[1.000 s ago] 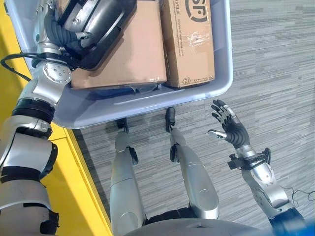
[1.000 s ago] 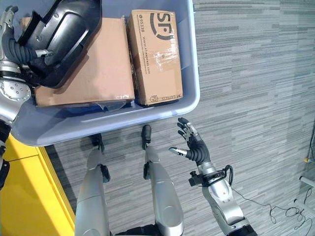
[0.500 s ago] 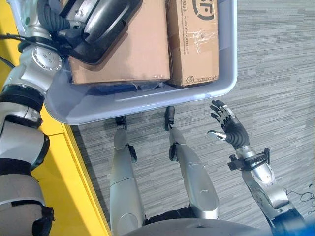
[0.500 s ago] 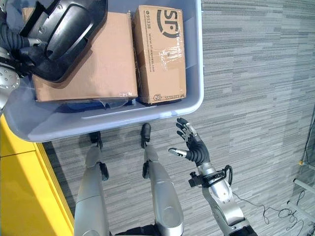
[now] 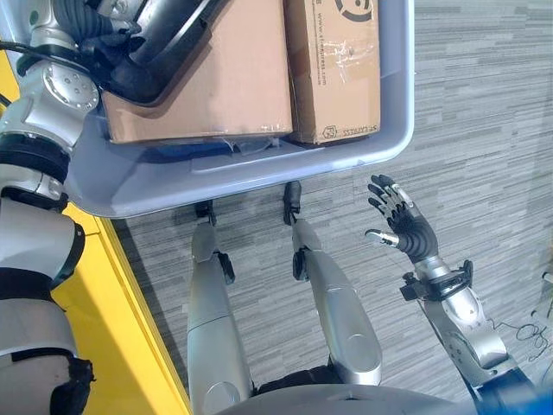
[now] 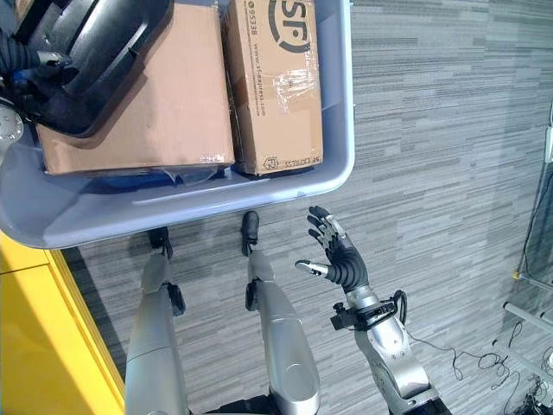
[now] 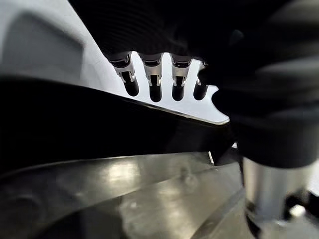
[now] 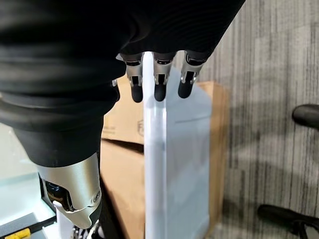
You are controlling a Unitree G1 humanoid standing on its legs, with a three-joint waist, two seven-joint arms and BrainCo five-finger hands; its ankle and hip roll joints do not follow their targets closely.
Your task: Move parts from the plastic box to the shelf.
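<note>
Your left hand (image 5: 108,47) is closing on the black moulded part (image 6: 86,52), fingers (image 7: 154,82) still spread at its edge, the part lying across the larger cardboard box (image 5: 216,78) inside the plastic box (image 5: 259,169). Its long axis is running diagonally away from that hand. A second cardboard box (image 6: 276,86) is sitting just beside it. Your right hand (image 6: 339,257) is hanging spread and empty, well apart over the floor (image 6: 449,130).

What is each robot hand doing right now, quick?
Left robot hand: fingers still spread, closing on the black part in the plastic box.
Right robot hand: open, holding nothing, over the floor.
</note>
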